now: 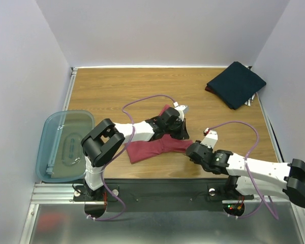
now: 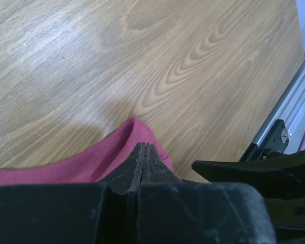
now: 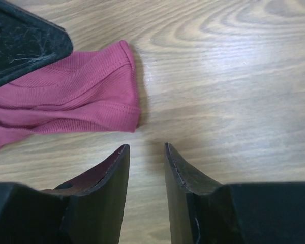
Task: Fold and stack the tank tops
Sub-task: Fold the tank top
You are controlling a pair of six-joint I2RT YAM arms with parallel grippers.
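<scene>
Top view: a crumpled dusty-red ribbed cloth tank top (image 1: 152, 148) lies mid-frame on the wooden table (image 1: 117, 86), with a folded dark navy cloth tank top (image 1: 236, 84) at upper right. Left wrist view: the left gripper (image 2: 144, 147) is pinched together on the red hem, lower centre. Right wrist view: the right gripper (image 3: 146, 150) stands apart over bare wood, just below the red top's end.
</scene>
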